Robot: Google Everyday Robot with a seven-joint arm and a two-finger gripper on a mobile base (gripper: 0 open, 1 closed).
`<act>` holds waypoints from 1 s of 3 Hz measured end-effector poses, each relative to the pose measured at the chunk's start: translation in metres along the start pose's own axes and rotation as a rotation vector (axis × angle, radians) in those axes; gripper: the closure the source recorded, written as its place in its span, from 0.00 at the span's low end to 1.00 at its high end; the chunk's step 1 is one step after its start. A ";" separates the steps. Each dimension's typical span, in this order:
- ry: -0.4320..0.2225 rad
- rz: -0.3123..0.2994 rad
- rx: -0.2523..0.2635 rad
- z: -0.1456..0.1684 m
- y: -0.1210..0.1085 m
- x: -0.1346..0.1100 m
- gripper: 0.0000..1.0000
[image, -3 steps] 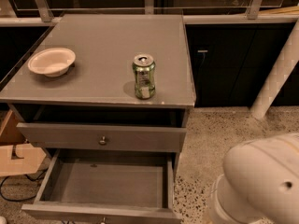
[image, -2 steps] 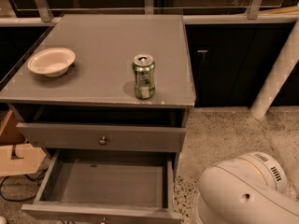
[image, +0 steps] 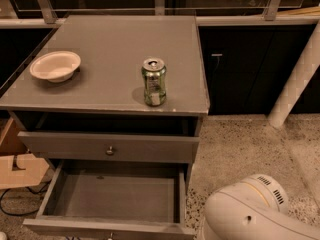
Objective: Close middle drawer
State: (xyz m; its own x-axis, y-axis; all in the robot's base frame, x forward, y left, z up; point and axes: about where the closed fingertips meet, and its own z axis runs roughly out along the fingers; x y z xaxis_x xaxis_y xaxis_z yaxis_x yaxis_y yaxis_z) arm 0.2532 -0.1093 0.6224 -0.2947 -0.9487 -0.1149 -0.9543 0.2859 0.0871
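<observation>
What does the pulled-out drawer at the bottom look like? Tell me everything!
The middle drawer is wide, shallow and matte grey, like painted wood. It is pulled far out of the cabinet, under the upper drawer, and nothing shows inside. Its front lies along the picture's bottom edge. Nothing touches it: the gripper is out of view, only a white robot part sits beside it.

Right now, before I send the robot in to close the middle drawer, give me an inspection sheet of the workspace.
Surface: grey cabinet top, flat.
Job's things: middle drawer pulled far out, nothing seen inside.
Clutter: bowl at left; can upright near the front edge.
Grippers: gripper not in view; only the white robot arm shows, lower right.
Cables: dark cable on the floor, lower left.
Surroundings: speckled floor, white post, cardboard box.
</observation>
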 end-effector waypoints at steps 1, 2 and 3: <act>-0.044 -0.005 0.001 0.036 -0.012 -0.021 1.00; -0.048 -0.005 -0.001 0.037 -0.012 -0.022 1.00; -0.042 0.038 -0.062 0.062 0.000 -0.010 1.00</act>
State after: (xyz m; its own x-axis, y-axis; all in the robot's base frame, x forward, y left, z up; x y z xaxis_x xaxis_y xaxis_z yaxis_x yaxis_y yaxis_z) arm 0.2532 -0.0911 0.5627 -0.3338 -0.9305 -0.1512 -0.9378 0.3115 0.1534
